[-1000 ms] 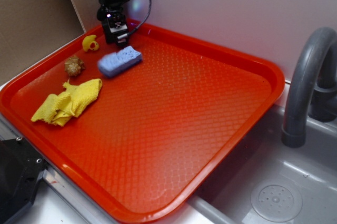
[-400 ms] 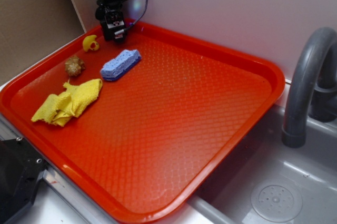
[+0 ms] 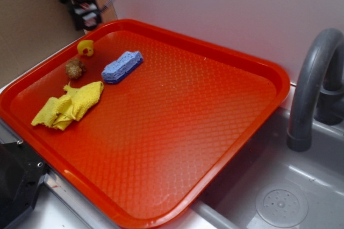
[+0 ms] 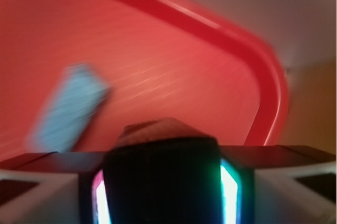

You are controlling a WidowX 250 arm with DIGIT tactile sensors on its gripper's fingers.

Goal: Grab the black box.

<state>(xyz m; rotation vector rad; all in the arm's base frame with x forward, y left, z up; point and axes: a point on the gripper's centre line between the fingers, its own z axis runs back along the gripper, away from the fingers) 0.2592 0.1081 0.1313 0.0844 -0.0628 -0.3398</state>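
Observation:
In the wrist view the black box (image 4: 163, 174) fills the gap between my two lit pads (image 4: 227, 187), so my gripper (image 4: 163, 192) is shut on it. In the exterior view the gripper (image 3: 83, 14) hangs above the far left corner of the red tray (image 3: 279, 76), clear of its surface. From that view the box is hard to tell apart from the black gripper. The blue sponge (image 3: 122, 66) lies on the tray below and to the right of the gripper, and it also shows blurred in the wrist view (image 4: 68, 108).
A yellow duck (image 3: 85, 48), a small brown lump (image 3: 74, 68) and a crumpled yellow cloth (image 3: 67, 105) lie on the tray's left side. A grey faucet (image 3: 312, 89) and sink (image 3: 279, 202) are at the right. A large black device (image 3: 16, 183) sits at the lower left.
My gripper has risen and moved left, from the tray's back edge to above its far left corner, with the box in it. The sponge shifted slightly earlier and now lies still.

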